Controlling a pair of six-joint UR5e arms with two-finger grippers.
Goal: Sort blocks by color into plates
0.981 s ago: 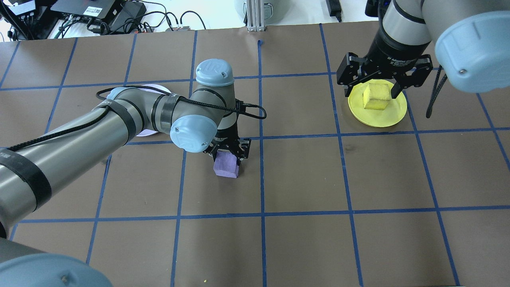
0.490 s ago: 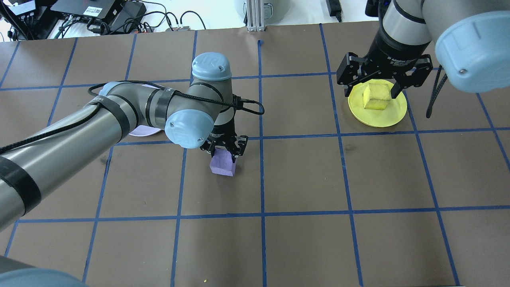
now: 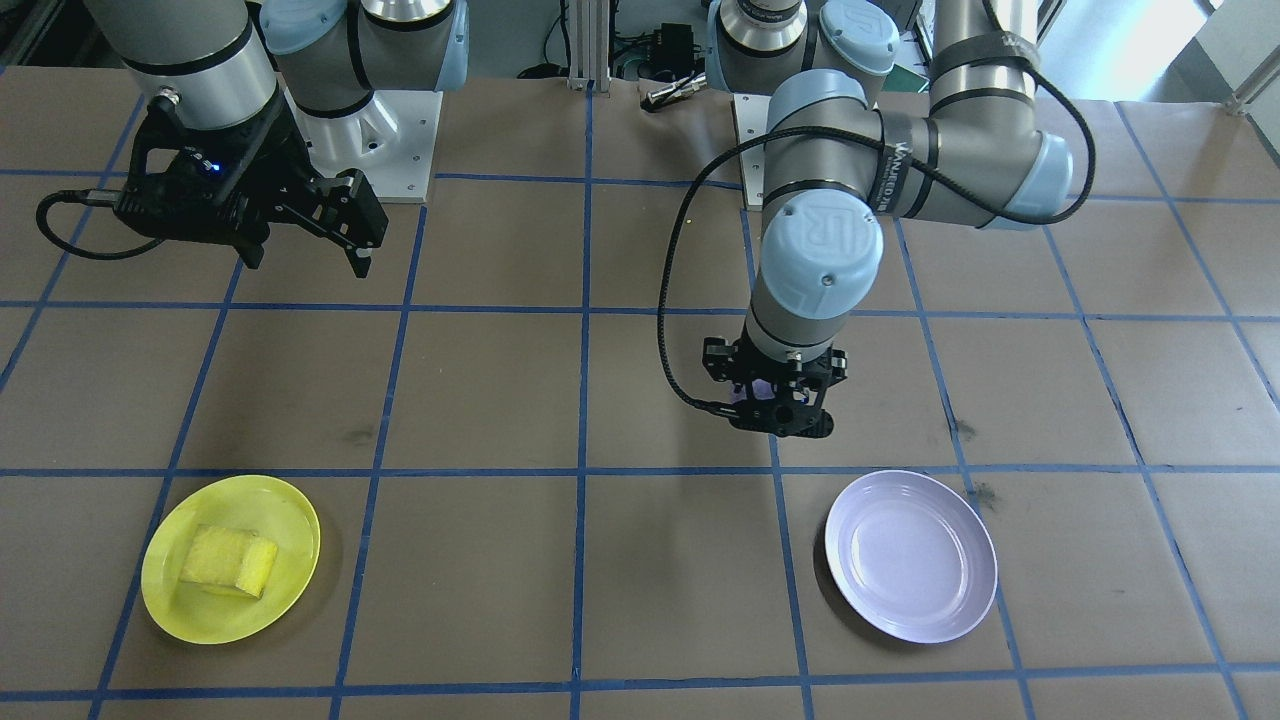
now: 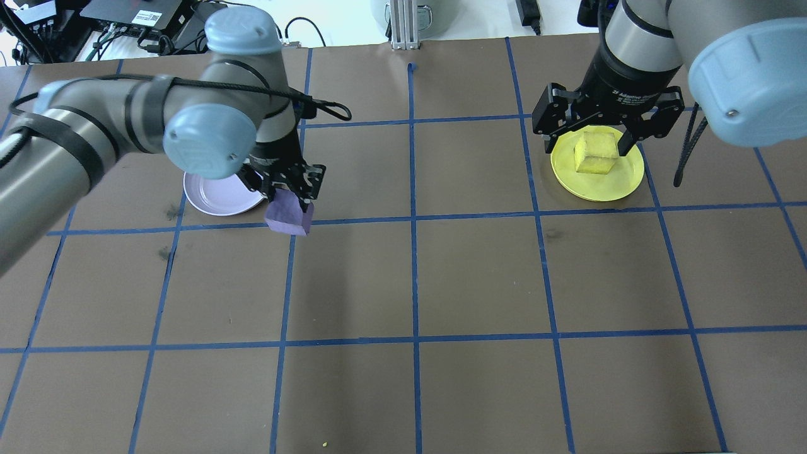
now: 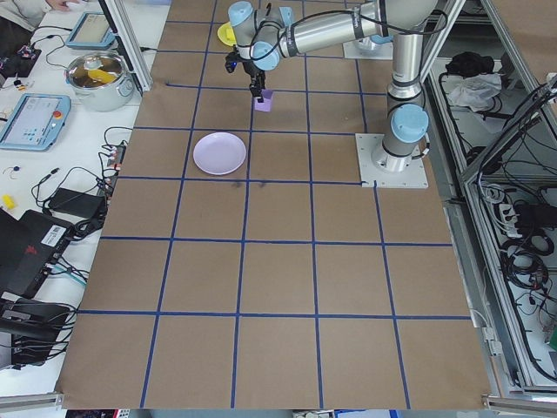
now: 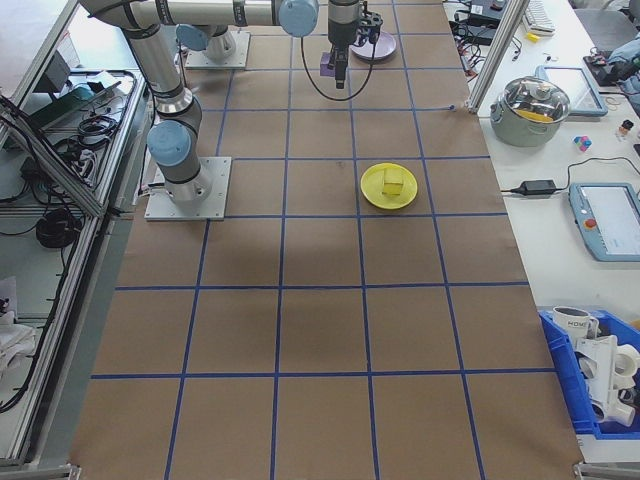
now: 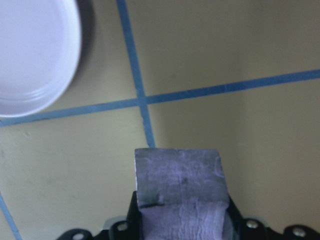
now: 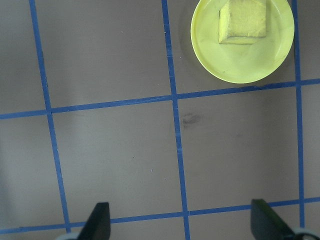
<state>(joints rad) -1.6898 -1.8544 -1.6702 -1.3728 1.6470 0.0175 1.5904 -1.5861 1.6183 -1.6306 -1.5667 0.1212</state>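
Since the earlier frames the purple block [image 4: 289, 217] has been carried away from the middle of the table [image 4: 479, 284], toward its left end and far edge, and is now held in the air just beside the lavender plate [image 4: 211, 200]. It is clenched between the jaws of the left gripper [image 4: 291, 197]; in the left wrist view it fills the space between them, with the plate rim at the upper left. The right gripper [image 4: 608, 135] has not moved: it is released, jaws spread wide, raised above bare table on the near side of the yellow plate [image 4: 621, 180], in which the yellow block [image 4: 596, 152] lies well in from the corners of the table.

The step in hand is judged to be the placing of the purple block. It would be done well if the block were carried a little further until it hangs over the plate's middle, not its rim, then lowered close to the plate before the jaws are opened, so that the spongy block is not dropped on edge or bounced out.

The table is covered in brown sheeting marked into squares by blue tape. Beyond its far edge, cables and electronics are seen. A lidded steel pot [image 5: 96, 77], tablets and a blue bin are seen on side benches.
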